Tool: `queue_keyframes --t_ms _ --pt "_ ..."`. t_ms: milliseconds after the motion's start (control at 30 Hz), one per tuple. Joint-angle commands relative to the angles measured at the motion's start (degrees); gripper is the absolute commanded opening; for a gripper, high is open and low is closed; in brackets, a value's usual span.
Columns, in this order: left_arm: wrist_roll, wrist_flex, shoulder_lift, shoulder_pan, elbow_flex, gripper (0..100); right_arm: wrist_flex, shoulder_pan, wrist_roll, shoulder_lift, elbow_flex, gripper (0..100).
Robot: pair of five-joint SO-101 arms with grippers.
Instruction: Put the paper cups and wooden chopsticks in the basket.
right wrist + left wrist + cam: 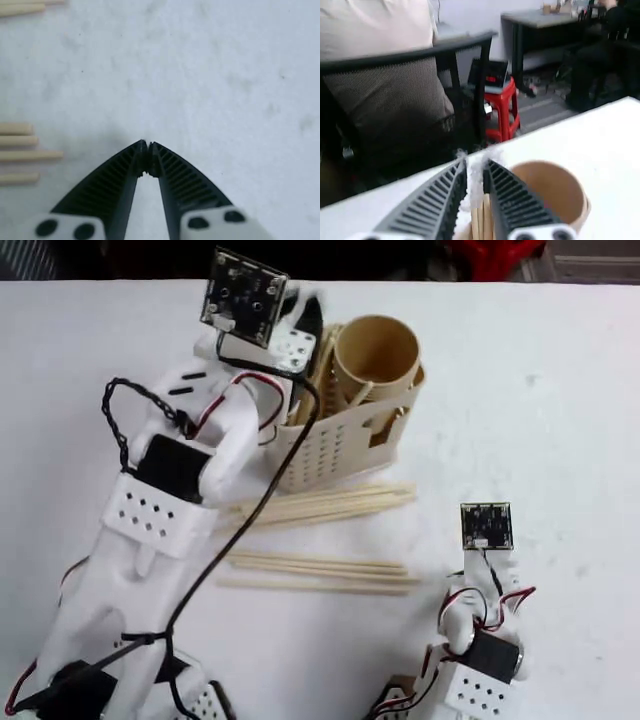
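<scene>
Nearest, the right tool (147, 150) is pinched fully shut with nothing in it. It hangs over bare table (560, 420), just beside the ends of the nearer chopsticks (320, 573). The likely trouble here is a sweep: closed jaws coming down on thin round sticks would roll or scatter them rather than lift them. The tool would need to open first and straddle only a few.

Beyond these, the farther chopsticks (325, 504) lie fanned against the foot of the basket (320, 455). A grab there could nudge the light basket or wedge a jaw against its wall.

Farthest, the left tool (475, 165) hangs above the basket's rim, narrowed to a thin slot with the held chopsticks (480, 220) in it (it looks like a grip, though the contact itself is hidden). If it lets go while the sticks are tilted, they may catch on the rim or on the paper cup (377, 355) and tip out.

The chopsticks are pale, plain and slender. Both loose groups lie flat on the table, roughly parallel and well short of being in the basket. The basket is cream plastic with perforated walls. It stands upright with a few sticks standing inside it. The tan cup sits in it too, mouth up.
</scene>
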Motion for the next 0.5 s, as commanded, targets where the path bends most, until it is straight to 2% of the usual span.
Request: queue_keyframes --t_ms 0,267,367,467 --pt "0.62 6.15 -1.71 0.13 -2.11 8 0.48 0.22 -0.53 0.04 0.53 1.8" --pt "0.44 24.62 -13.67 3.03 6.51 8 0.48 0.22 -0.53 0.04 0.53 1.8" --pt "-2.64 26.29 -20.09 5.49 14.07 8 0.48 0.22 -0.53 0.04 0.53 1.8" --pt "-4.66 24.44 -27.56 6.64 21.19 8 0.48 0.22 -0.53 0.04 0.53 1.8"
